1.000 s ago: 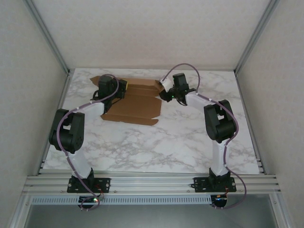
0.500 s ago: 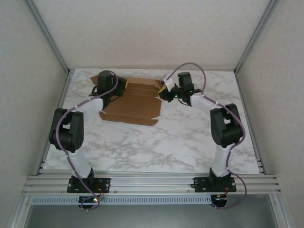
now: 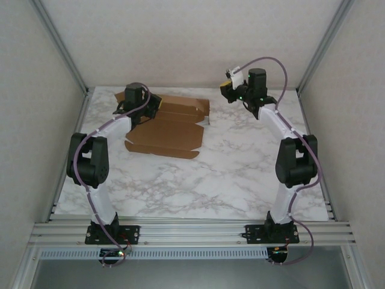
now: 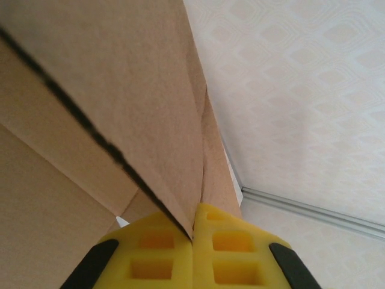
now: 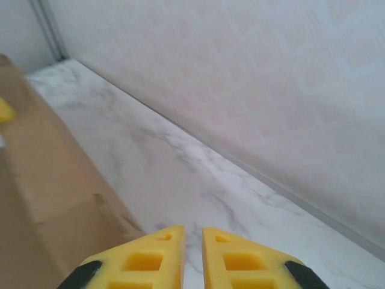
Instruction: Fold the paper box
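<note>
The paper box (image 3: 168,126) lies mostly flat on the marble worktop (image 3: 240,174), toward 11 o'clock from its centre. The left tool (image 4: 194,238) is clamped tight on a raised cardboard flap at the box's 12 o'clock edge. The right tool (image 5: 192,241) hangs above the worktop at 1 o'clock, apart from the box, its fingers (image 5: 150,256) nearly together and holding nothing.

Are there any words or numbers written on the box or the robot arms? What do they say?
None: no words or numbers can be read anywhere.
The paper box is plain brown cardboard, unprinted.
The yellow fingers and the marble table carry no readable label.
</note>
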Available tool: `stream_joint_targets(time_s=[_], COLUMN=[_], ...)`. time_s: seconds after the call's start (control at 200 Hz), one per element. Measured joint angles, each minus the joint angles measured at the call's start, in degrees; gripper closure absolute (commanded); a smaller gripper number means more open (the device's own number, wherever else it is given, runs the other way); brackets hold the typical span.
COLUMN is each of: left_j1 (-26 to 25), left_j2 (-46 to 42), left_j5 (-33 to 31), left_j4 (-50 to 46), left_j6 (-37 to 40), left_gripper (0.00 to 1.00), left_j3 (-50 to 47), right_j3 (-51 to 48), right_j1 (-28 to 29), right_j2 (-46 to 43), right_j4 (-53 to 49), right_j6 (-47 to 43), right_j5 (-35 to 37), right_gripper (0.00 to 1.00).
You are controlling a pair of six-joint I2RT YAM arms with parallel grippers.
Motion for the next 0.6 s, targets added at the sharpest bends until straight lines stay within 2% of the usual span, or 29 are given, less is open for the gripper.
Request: stream_joint_targets(time_s=[0.33,0.601], left_j1=[0.3,0.6], left_j2=[0.0,-0.1], left_j5=[0.8,1.9], left_j4=[0.0,0.2], left_j6=[1.5,2.4], left_gripper=[1.0,1.0], left_j3=[-0.1,-0.7], right_j3=[-4.1,-4.5], right_j1=[4.5,5.7], right_j2=[7.5,9.0], right_j4=[-3.8,-2.0], right_j6=[-16.1,-25.2], right_j5=[3.9,2.5], right_gripper=[0.77,0.76])
